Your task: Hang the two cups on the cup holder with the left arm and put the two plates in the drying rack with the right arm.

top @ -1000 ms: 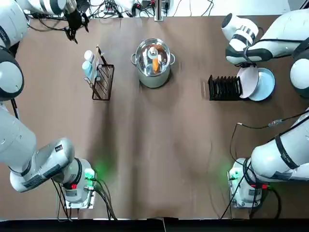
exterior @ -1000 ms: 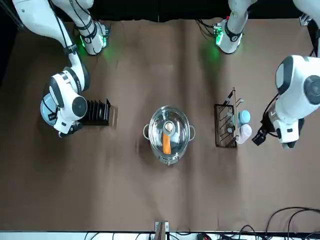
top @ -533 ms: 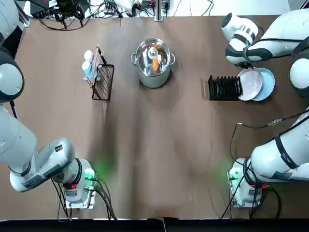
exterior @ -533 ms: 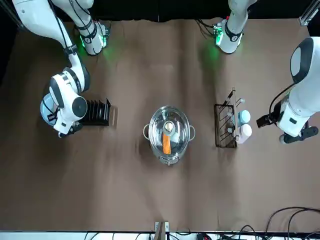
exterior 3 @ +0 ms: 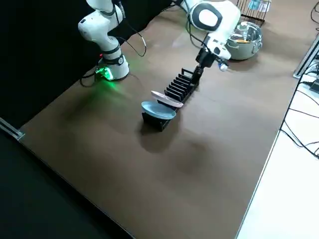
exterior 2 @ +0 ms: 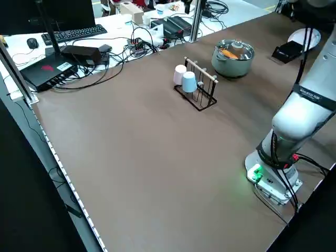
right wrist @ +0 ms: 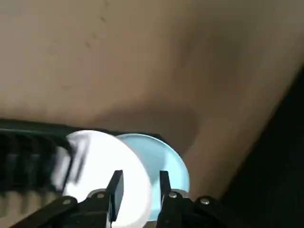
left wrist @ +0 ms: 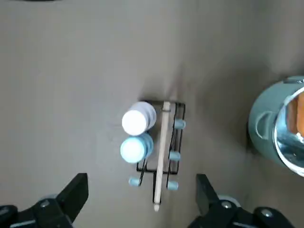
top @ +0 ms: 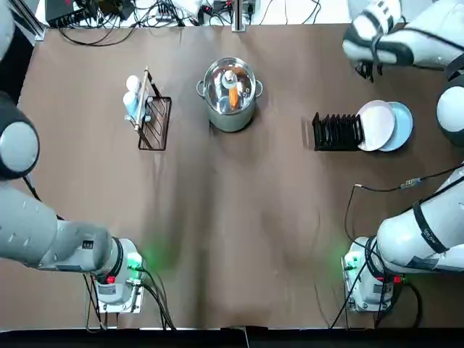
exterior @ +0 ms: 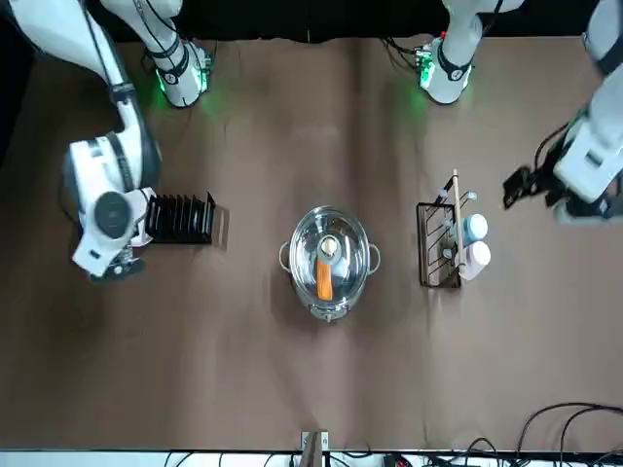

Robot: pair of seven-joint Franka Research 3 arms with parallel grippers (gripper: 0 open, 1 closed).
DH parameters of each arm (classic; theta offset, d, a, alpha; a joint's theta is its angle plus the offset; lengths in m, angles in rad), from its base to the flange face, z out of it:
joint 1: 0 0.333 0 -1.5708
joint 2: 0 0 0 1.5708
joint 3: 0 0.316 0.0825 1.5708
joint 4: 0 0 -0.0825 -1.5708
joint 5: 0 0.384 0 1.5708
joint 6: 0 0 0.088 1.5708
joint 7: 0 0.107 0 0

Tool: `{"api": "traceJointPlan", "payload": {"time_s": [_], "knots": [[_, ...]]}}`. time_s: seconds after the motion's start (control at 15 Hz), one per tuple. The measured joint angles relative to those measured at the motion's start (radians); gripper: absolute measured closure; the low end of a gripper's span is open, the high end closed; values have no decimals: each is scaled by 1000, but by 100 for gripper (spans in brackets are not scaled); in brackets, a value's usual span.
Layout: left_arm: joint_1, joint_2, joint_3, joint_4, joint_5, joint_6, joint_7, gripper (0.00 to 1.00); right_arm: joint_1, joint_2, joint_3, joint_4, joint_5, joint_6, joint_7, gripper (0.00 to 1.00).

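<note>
A white cup (top: 132, 83) and a light blue cup (top: 130, 101) hang side by side on the cup holder (top: 154, 123), a black wire stand with a wooden bar (left wrist: 163, 147). My left gripper (left wrist: 141, 179) hovers high above them, open wide and holding nothing. At the outer end of the drying rack (top: 337, 131), the white plate (top: 377, 125) leans tilted and overlaps the light blue plate (top: 403, 125). Both plates show in the right side view, white plate (exterior 3: 167, 99) and blue plate (exterior 3: 157, 110). My right gripper (right wrist: 140, 175) is raised above them, open narrowly and empty.
A steel pot (top: 230, 94) with an orange item inside stands mid-table between holder and rack. Both arm bases (top: 116, 279) glow green at the near edge. A cable (top: 377, 190) lies near the right base. Monitors and cables sit beyond the far edge.
The white plate tipped from near upright to leaning flatter on the blue one. My right gripper lifted away from the plates. My left gripper drew back and up from the hung cups.
</note>
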Motion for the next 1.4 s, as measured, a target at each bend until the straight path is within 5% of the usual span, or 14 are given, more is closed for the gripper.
{"api": "traceJointPlan", "payload": {"time_s": [0.4,0.47,0.6,1.0,1.4], "knots": [[-13,-63,6,-25,54,-62,25,0,-110,-6,-4,220,415,-11,-112,62],[-14,-59,-15,-33,95,-62,48,0,-108,-9,-1,267,473,-68,-112,54],[-18,-55,-24,-35,105,-62,63,0,-101,-16,4,310,487,-132,-110,48],[-15,-50,-25,-35,71,-61,67,0,-72,-105,8,342,493,-186,-107,0],[-9,-49,-19,-35,56,-61,72,0,-68,-209,3,343,607,-257,-100,0]]}}
